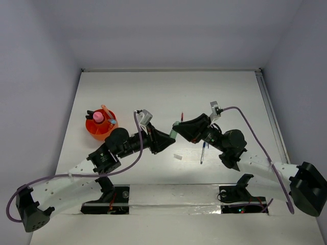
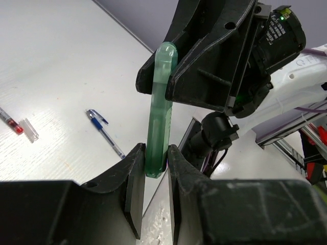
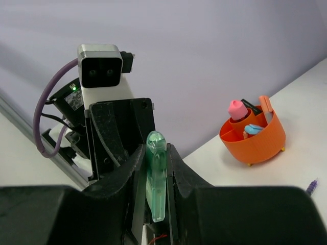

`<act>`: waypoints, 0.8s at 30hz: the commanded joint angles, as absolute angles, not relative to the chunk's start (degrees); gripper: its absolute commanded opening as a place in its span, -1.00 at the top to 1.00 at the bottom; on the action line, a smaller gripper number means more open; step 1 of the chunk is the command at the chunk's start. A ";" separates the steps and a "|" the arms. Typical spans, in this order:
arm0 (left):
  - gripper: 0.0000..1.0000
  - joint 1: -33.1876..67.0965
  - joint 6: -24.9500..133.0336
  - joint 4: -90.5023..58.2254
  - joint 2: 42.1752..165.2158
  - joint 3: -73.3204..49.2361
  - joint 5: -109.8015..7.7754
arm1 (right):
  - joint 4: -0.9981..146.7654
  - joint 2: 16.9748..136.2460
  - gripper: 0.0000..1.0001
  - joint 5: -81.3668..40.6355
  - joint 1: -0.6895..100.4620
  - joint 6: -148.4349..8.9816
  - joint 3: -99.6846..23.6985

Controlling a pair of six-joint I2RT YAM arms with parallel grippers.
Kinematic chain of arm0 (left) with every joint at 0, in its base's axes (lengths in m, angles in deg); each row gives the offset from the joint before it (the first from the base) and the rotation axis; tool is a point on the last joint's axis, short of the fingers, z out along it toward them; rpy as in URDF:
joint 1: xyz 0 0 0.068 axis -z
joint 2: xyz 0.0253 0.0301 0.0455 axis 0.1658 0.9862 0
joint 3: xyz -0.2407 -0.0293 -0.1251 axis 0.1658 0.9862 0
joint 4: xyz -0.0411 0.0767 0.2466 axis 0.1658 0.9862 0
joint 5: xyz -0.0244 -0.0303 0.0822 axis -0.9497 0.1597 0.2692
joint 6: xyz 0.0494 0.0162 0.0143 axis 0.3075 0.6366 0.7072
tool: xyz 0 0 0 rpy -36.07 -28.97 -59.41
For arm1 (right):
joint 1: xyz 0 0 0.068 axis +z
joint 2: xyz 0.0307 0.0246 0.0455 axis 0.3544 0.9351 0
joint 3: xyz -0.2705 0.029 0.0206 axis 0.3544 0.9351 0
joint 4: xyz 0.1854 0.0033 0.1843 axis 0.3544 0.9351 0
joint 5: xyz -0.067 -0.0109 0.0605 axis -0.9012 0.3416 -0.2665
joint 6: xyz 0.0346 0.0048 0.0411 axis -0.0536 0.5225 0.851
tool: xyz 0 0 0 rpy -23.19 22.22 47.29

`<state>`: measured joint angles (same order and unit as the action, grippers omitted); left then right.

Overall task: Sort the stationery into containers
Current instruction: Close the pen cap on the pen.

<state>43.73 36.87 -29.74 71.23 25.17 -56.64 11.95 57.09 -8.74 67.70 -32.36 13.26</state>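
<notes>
Looks like a mid-air handoff: left gripper (image 2: 153, 159) and right gripper (image 3: 156, 171) are both clamped on one green tube (image 2: 161, 109), well right of the orange pot (image 1: 97, 132). I'd guess left lets go next, then right stands it on the table

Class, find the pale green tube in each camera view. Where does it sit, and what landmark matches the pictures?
Top external: pale green tube near the centre, where the two arms meet.
Left wrist: centre, upright, its lower end in the left gripper.
Right wrist: lower centre, in the right gripper.
Landmark: both grippers close on it from opposite ends.
</notes>
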 commanded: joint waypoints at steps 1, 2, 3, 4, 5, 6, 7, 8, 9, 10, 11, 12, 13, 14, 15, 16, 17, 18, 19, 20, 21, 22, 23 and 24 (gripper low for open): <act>1.00 42.40 35.83 -62.21 69.07 11.88 -49.61 | 34.04 59.26 1.00 1.71 72.26 -35.58 18.66; 1.00 42.40 35.65 -61.68 68.81 12.48 -49.52 | 35.27 58.29 1.00 -0.30 72.26 -35.85 16.74; 1.00 42.40 35.74 -61.06 68.46 13.01 -49.35 | 36.68 56.72 1.00 -1.63 72.26 -35.85 15.42; 0.97 42.40 35.65 -59.23 67.50 14.58 -48.56 | 39.39 56.01 1.00 -4.25 72.26 -36.89 13.84; 0.85 42.40 35.48 -57.99 66.79 15.47 -47.86 | 40.46 55.65 1.00 -5.41 72.26 -37.34 12.17; 0.54 42.40 35.48 -56.59 66.09 16.35 -46.54 | 41.60 55.30 1.00 -6.98 72.26 -37.60 8.50; 0.39 42.40 35.65 -52.31 64.34 17.49 -45.75 | 43.96 55.21 1.00 -8.13 72.26 -39.08 6.37; 0.04 42.40 36.09 -49.66 63.19 18.02 -44.78 | 44.94 55.29 1.00 -10.58 71.31 -39.53 4.26; -0.12 42.40 36.35 -44.67 61.88 18.64 -43.38 | 46.00 55.38 1.00 -11.65 69.47 -40.84 0.07; -0.24 42.40 36.70 -41.66 60.47 18.99 -41.10 | 48.71 55.91 1.00 -12.27 68.49 -41.73 -2.24; -0.34 42.40 36.97 -37.89 57.33 18.73 -39.69 | 50.21 56.08 1.00 -14.71 67.44 -42.61 -4.44; -0.97 42.40 37.58 -34.29 55.64 18.03 -37.94 | 51.53 56.43 1.00 -15.61 66.30 -43.57 -6.46; -0.98 42.40 37.76 -27.38 53.62 17.16 -33.74 | 51.98 56.70 1.00 -16.14 63.94 -44.80 -9.18; -0.98 42.40 38.20 -24.61 49.77 15.32 -32.22 | 51.55 57.57 1.00 -15.01 62.87 -44.81 -9.99; -0.98 42.40 39.42 -20.58 48.08 14.35 -29.33 | 51.11 58.36 1.00 -14.65 62.86 -44.90 -10.87; -0.98 42.40 40.13 -18.89 45.19 12.25 -28.26 | 50.85 59.42 1.00 -14.56 62.86 -45.77 -12.53; -0.98 42.40 40.83 -17.22 44.21 11.36 -27.38 | 49.62 60.64 1.00 -13.43 62.86 -45.69 -12.81; -0.98 42.40 41.71 -15.72 43.50 10.30 -25.54 | 47.87 64.22 1.00 -11.68 62.86 -45.26 -13.16; -0.98 42.40 43.28 -12.22 42.80 9.42 -24.57 | 45.07 66.44 1.00 -10.27 62.86 -44.12 -13.68; -0.98 42.40 44.17 -10.54 42.70 7.76 -23.69 | 44.09 68.72 1.00 -9.73 64.60 -44.11 -15.34; -0.98 42.40 45.13 -9.04 42.79 7.05 -22.46 | 43.03 73.18 1.00 -10.16 65.75 -44.63 -16.40; -0.98 42.40 45.84 -6.24 42.97 6.35 -20.27 | 41.11 75.49 1.00 -10.77 66.98 -45.86 -17.72; -0.98 42.40 47.50 -4.04 43.75 5.21 -18.25 | 40.22 80.47 1.00 -11.39 68.99 -46.13 -20.86; -0.98 42.40 48.39 -4.02 44.19 4.59 -18.23 | 39.16 82.96 1.00 -11.22 69.88 -46.13 -22.63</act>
